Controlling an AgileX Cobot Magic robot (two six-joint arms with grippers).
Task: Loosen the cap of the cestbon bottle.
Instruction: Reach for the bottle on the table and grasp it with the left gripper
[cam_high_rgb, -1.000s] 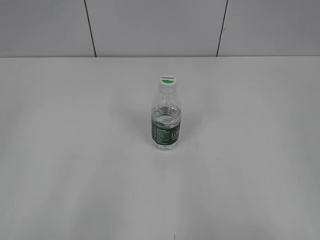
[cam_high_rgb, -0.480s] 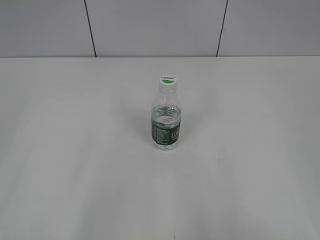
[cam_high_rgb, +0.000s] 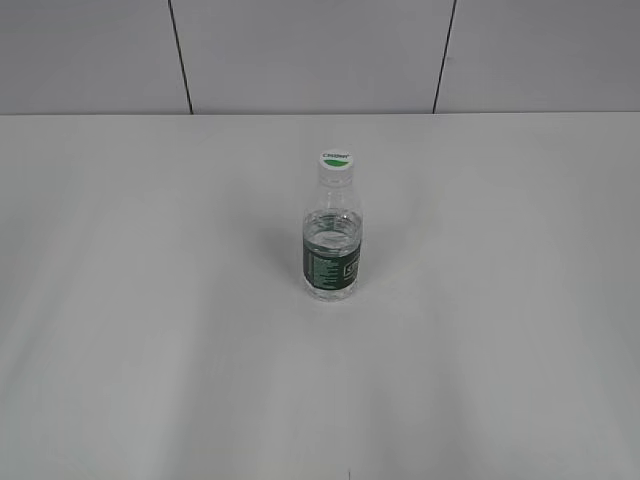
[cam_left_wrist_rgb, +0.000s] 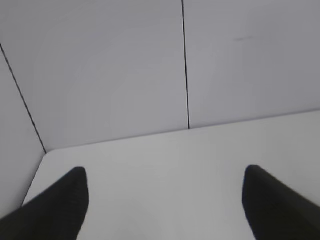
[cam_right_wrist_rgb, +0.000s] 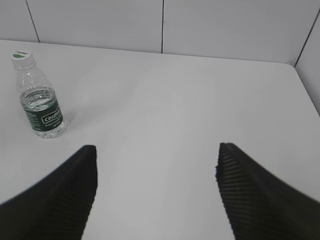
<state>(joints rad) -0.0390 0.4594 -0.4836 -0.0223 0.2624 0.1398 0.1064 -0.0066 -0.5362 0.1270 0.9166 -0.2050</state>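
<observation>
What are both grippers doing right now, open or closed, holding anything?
Left gripper: open, holding nothing, only bare table in front of it.
Right gripper: open, holding nothing, the cestbon bottle standing well off to its left.

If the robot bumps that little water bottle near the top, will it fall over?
Probably, yes. The small clear plastic water bottle with the dark green label stands upright, tall over a narrow base, so a push near its white screw cap could tip it. It looks only partly filled, so likely light. Being round, it would probably roll once down.
</observation>
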